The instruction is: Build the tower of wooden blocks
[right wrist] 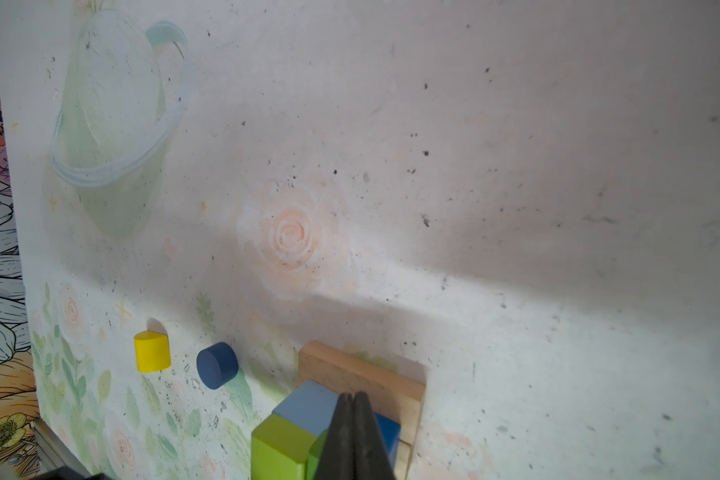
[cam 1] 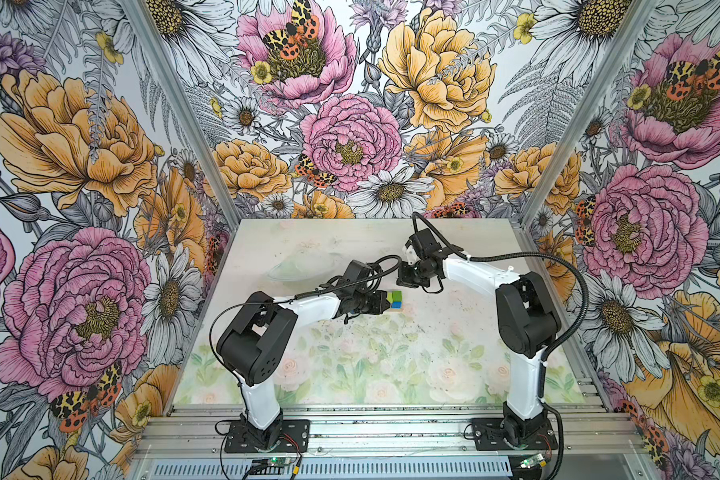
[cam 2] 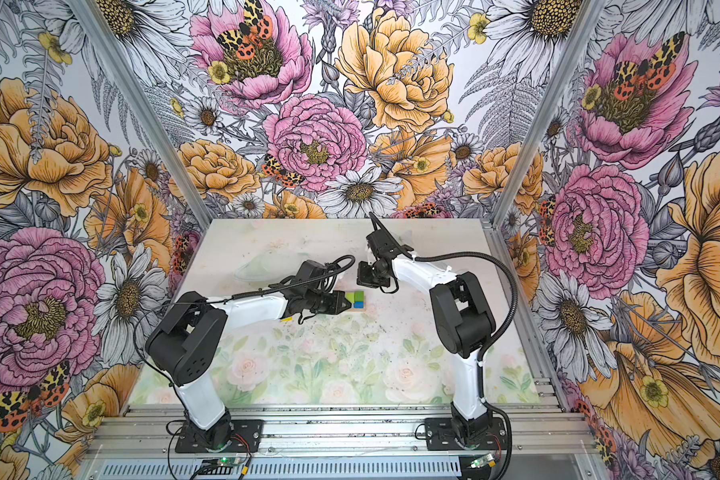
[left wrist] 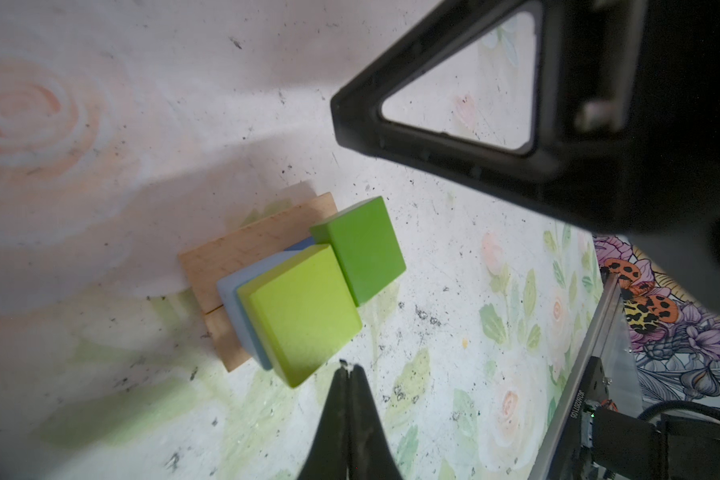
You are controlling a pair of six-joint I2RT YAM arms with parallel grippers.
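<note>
Two hands, both pressed together, empty: left hand [left wrist: 346, 368] just beside light green cube [left wrist: 304, 307], right hand [right wrist: 352, 397] near stack [cam 1: 395, 300]; yellow half-round [cam 2: 285, 319] at stack's 8 o'clock.

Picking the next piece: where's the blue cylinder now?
In the right wrist view the blue cylinder sits on the table between the yellow half-round and the stacked blocks, touching neither, on the left arm's side of the stack.

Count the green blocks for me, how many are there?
2. The lime green cube sits atop the light blue cube. The darker green cube sits right beside it, up top too. Others may be hidden from view.
</note>
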